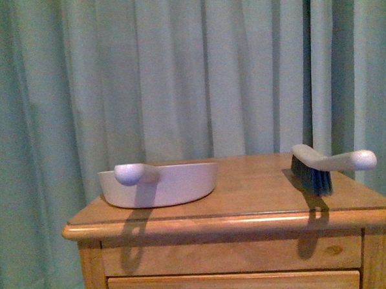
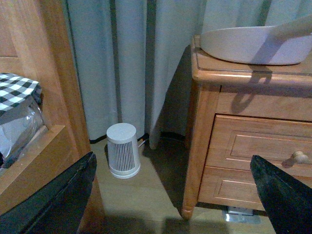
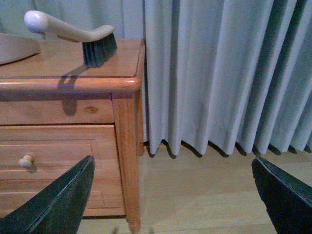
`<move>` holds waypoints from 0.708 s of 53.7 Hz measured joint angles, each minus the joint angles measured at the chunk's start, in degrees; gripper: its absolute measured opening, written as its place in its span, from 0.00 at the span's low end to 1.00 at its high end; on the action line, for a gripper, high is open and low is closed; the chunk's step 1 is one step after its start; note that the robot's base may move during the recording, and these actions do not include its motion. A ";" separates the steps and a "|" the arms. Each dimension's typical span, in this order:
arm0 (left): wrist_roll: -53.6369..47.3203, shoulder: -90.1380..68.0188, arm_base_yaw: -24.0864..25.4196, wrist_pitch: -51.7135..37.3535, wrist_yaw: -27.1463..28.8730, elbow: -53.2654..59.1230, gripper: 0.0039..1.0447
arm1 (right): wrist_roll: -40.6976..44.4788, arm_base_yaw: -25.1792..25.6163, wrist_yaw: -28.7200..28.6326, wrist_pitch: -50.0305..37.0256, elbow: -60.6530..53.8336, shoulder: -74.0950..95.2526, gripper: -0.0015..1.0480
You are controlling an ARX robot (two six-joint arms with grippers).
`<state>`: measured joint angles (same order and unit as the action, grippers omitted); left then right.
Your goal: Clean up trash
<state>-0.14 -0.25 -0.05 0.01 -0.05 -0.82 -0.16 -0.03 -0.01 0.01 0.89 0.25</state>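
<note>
Plainly, a pale pinkish shallow plastic dustpan (image 1: 175,184) sat on the left part of the honey-coloured wooden counter (image 1: 247,196), its rounded handle pointing toward the robot. Well apart from it, on the right part of the same top, a pale-handled hand brush with dark bristles (image 1: 320,167) stood on its bristles near the right edge, with its handle lifted clear of the wood. Long grey-green pleated curtains (image 1: 176,68) hung behind the counter and fell to the floor on both sides of it.

Seen from the left wrist, the left jaws were released, their two dark fingers (image 2: 53,200) spread wide with nothing between them, low beside the counter's drawer fronts and a small round wooden drawer knob (image 2: 300,157). A short white ribbed cylinder (image 2: 123,148) stood on the light wooden floor (image 2: 156,195) against the curtain, between the counter and another wooden piece that carried a black-and-white checked cloth item (image 2: 17,90) over clear plastic.

Seen from the right wrist, the right jaws were likewise released, their dark fingers (image 3: 53,200) wide apart and holding nothing, low by the counter's right front leg.

Where the crumpled white paper trash lay I could not tell: none of the three views showed it
</note>
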 joint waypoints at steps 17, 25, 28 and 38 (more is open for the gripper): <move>0.00 0.00 0.00 0.00 0.04 0.00 0.93 | 0.02 0.00 -0.02 0.00 0.00 0.00 0.93; 0.00 0.00 0.00 0.00 0.04 0.00 0.93 | 0.02 0.00 -0.04 0.00 0.00 0.00 0.93; 0.00 0.00 0.00 0.00 0.04 0.00 0.93 | 0.02 0.00 -0.02 0.00 0.00 0.00 0.93; 1.97 -9.22 0.59 11.39 -2.91 -5.73 0.93 | 0.02 0.00 -0.04 0.00 0.00 0.00 0.93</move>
<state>1.83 -9.48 0.54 11.40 -2.96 -6.55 -0.14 -0.03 -0.05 0.01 0.89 0.25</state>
